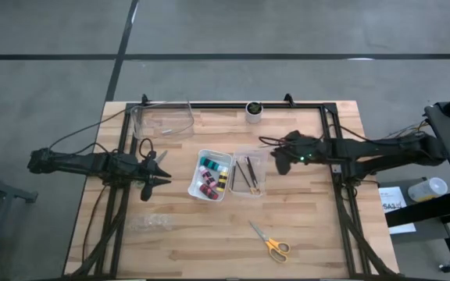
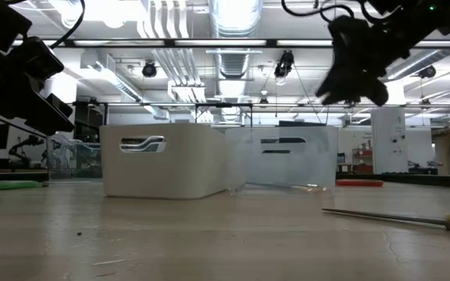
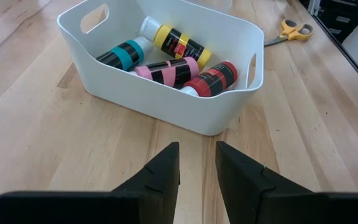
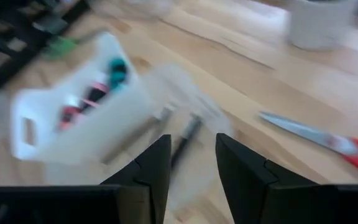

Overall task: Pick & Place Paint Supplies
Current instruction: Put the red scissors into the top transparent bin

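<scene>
Paint bottles, four in number, lie in the white bin (image 3: pixel 166 93) at the table's centre: a yellow-and-black bottle (image 3: pixel 173 41), a teal bottle (image 3: pixel 122 55), a pink-purple bottle (image 3: pixel 166 70) and a red bottle (image 3: pixel 211 78), packed side by side. In the high view the same white bin (image 1: pixel 196 173) sits just left of a clear tray (image 1: pixel 262 173) holding several thin dark brushes (image 1: pixel 247 173).

Left gripper (image 3: pixel 197 163): fingers (image 3: pixel 164 168) parted by a narrow gap, holding nothing, raised above the bare wood just left of the white bin. In the high view the left gripper (image 1: pixel 156 178) lies at the end of the left arm, which reaches in from the table's left edge.

Right gripper (image 4: pixel 191 163): fingers (image 4: pixel 241 163) parted by a narrow gap, empty, raised above the clear tray; the view is blurred. In the high view the right gripper (image 1: pixel 281 160) hangs just right of the clear tray.

Yellow-handled scissors (image 1: pixel 270 242) lie on the near right part of the table (image 1: pixel 326 234), well apart from both containers. Red-handled scissors (image 4: pixel 328 144) appear in the right wrist view, lying on the wood. A large clear container (image 1: pixel 162 119) stands at the far left of the table, and a small white cup (image 1: pixel 254 112) at the far edge.
</scene>
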